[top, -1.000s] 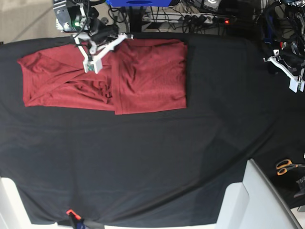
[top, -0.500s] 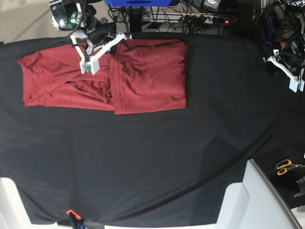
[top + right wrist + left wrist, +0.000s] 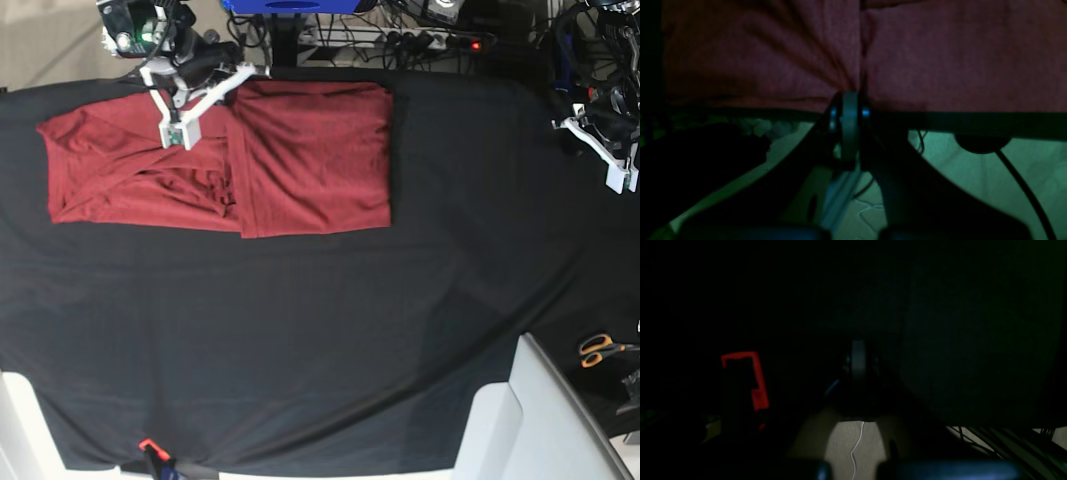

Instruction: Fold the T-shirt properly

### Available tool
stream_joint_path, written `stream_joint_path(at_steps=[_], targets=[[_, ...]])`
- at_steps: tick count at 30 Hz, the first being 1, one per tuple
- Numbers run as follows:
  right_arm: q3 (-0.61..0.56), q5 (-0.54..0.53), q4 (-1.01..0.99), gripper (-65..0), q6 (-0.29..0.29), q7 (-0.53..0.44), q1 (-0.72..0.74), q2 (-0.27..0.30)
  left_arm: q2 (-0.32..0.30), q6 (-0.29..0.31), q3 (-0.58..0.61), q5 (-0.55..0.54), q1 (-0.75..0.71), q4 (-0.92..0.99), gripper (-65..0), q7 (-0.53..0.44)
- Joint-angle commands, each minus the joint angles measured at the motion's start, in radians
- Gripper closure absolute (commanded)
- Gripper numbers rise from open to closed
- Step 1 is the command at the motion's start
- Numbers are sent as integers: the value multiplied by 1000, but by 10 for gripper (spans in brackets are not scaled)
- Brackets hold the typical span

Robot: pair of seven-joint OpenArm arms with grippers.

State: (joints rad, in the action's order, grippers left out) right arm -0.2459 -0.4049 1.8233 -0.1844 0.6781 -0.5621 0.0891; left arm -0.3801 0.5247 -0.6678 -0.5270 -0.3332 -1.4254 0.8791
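The red T-shirt (image 3: 215, 160) is lying folded right under the right gripper (image 3: 176, 134), whose tips are pressed together, pinching a bit of the fabric. The left gripper (image 3: 620, 178) (also pressed together) is sitting far off. A black cloth (image 3: 320, 340) is covering the desk; orange scissors (image 3: 602, 349) are lying near its edge.

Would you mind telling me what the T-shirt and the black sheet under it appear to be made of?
The T-shirt looks like a soft knit fabric, brick-red and matte: it wrinkles in loose folds, and the right wrist view shows a faintly heathered, fine-grained surface. The black sheet covering the table seems to be a thin cloth, matte and dull, lying in shallow ripples; its exact fibre cannot be told.
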Motion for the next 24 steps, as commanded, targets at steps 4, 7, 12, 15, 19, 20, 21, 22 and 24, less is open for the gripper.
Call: stream_joint_path(at_steps=[4,7,12,15,19,20,21,22,24], targets=[[1,-2,57,-2,-27,-13,-25,8,-20,5,-7,-12,-2,-13,0,-15],[1,-2,56,-2,-27,-13,-25,8,-20,7,-7,-12,-2,-13,0,-15],[1,-2,51,-2,-27,-11,-29,8,-20,7,-7,-12,-2,-13,0,-15],[1,-2,51,-2,-27,-14,-45,8,-20,7,-7,-12,-5,-13,0,-15],[1,-2,49,-2,-27,-14,-48,8,-20,7,-7,-12,-7,-13,0,-15],[1,-2,49,-2,-27,-14,-48,8,-20,7,-7,-12,-7,-13,0,-15],[1,-2,48,-2,-27,-14,-48,8,-20,7,-7,-12,-7,-13,0,-15],[1,-2,40,-2,-27,-16,-48,8,-20,7,-7,-12,-7,-13,0,-15],[1,-2,26,-2,-27,-19,-45,8,-20,7,-7,-12,-7,-13,0,-15]])
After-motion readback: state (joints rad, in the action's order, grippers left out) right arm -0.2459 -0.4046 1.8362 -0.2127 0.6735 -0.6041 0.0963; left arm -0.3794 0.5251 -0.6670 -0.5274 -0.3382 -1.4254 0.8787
